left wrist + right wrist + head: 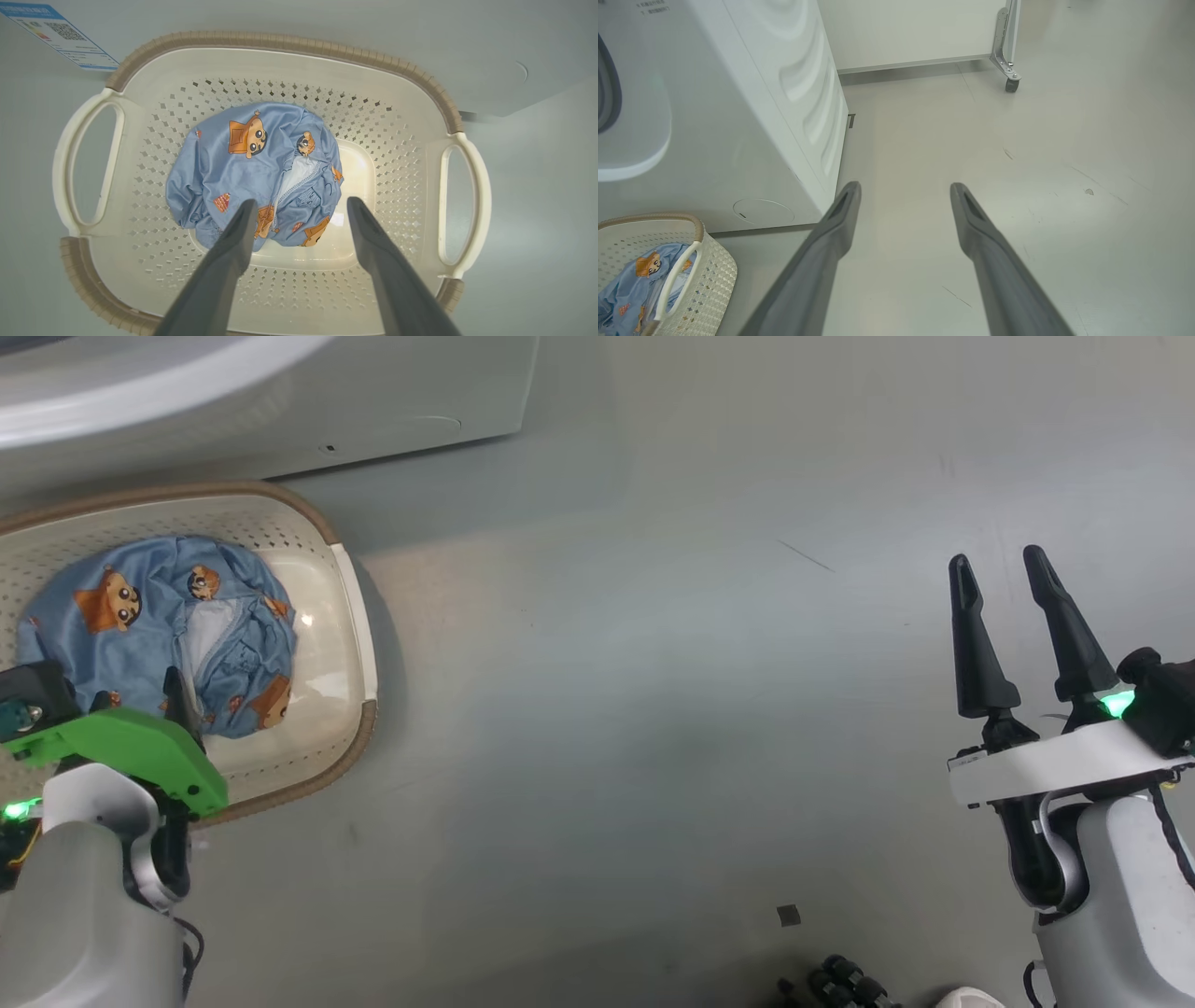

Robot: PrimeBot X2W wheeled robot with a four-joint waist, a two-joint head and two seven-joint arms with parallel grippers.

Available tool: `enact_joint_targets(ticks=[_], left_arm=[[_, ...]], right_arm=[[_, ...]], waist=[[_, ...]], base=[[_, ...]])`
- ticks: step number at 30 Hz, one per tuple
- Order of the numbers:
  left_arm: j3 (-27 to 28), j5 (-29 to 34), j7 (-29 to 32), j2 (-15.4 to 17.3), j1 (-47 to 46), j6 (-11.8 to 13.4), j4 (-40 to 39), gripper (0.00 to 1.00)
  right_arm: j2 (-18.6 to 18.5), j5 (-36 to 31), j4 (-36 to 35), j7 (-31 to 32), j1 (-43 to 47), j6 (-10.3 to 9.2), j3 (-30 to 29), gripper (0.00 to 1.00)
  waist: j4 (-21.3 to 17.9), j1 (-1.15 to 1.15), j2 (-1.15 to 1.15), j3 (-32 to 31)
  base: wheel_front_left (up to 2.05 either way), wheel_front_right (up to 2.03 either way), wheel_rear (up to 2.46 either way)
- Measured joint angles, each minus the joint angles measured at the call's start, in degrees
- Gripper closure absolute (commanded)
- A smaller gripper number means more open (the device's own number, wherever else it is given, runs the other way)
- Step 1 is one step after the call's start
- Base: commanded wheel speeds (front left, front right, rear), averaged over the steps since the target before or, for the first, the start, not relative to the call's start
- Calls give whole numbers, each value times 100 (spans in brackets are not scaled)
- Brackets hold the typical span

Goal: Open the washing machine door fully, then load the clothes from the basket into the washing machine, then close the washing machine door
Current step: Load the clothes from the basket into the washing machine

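Below my camera lies a pale grey, lightly scuffed floor (653, 709). My right hand (906, 186) hangs over the bare floor with its fingers spread wide, grasping nothing. My left hand (301, 205) is likewise released, pointing down into the basket (280, 42). Its tips frame the clothes (247, 168), though I cannot tell whether they touch the fabric. The clothes sit as one rounded bundle on the basket's bottom, towards its left half. The basket stands on the floor at my left, its long axis running handle to handle along the front of the washing machine (738, 140) just behind it. Farther off, a white panel (901, 32) on a caster (1011, 84) closes the room.
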Motion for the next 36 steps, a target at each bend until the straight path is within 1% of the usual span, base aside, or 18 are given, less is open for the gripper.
enact_joint_targets(ticks=[4, 11, 22, 32, 36], left_arm=[[185, 24, 121, -2, -357, 0, 247, 0], [438, 265, 355, 31, -956, 0, 691, 0], [783, 513, 453, 31, -1777, 0, 1168, 0], [847, 703, 477, 47, -2261, 0, 1422, 0], [848, 795, 477, 133, -2402, 0, 1516, 0]], right_arm=[[-4, 30, -55, 0, -159, 0, 12, 0], [-52, 30, -121, 0, -322, 0, 27, 0], [-152, 31, -170, 0, -428, 0, 16, 0], [-176, 40, -259, 0, -556, 0, 91, 0], [-151, 79, -271, 0, -566, 0, 116, 0]], waist=[[-22, 0, 0, 229], [-45, 0, 0, 618], [-53, -1, 0, 1152], [-104, -1, 0, 1591], [-155, -1, 0, 1732]], base=[[0, 0, 0], [0, 0, 0], [0, 0, 0], [0, 0, 0], [0, 0, 0]])
